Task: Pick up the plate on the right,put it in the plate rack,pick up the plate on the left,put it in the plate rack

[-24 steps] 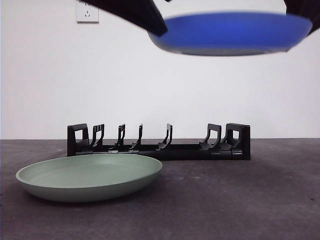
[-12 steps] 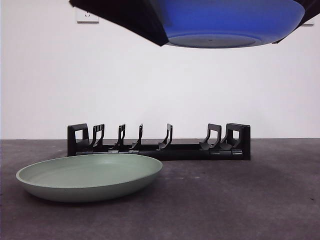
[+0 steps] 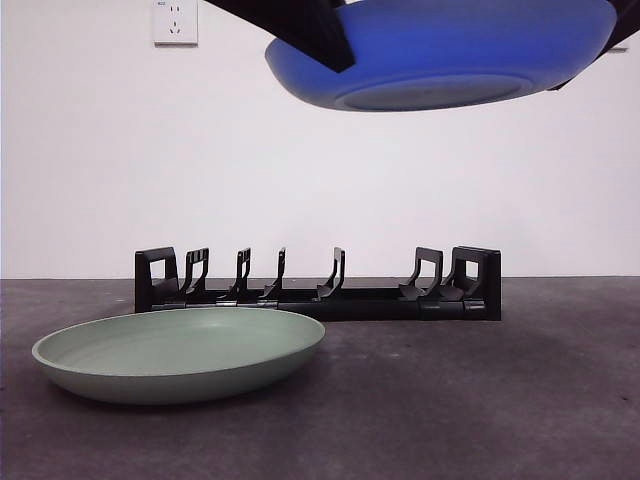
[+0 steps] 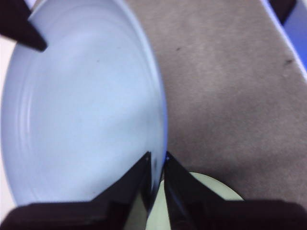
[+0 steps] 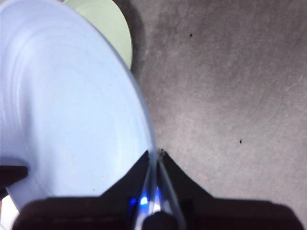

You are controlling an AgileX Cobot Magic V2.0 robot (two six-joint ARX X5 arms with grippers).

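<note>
Your blue plate (image 3: 440,55) has shifted a little in the front view since half a second ago, and it now tips, its left edge lower than its right; a second ago it hung almost level. More of its underside ring shows. Both pincers went with it: the left pincer (image 4: 158,165) has just closed on its rim and the right pincer (image 5: 157,160) stays pinched there.

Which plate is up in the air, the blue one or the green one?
The blue plate. The left gripper and right gripper both pinch its rim, holding it high above the plate rack. The green plate lies flat on the table.
</note>
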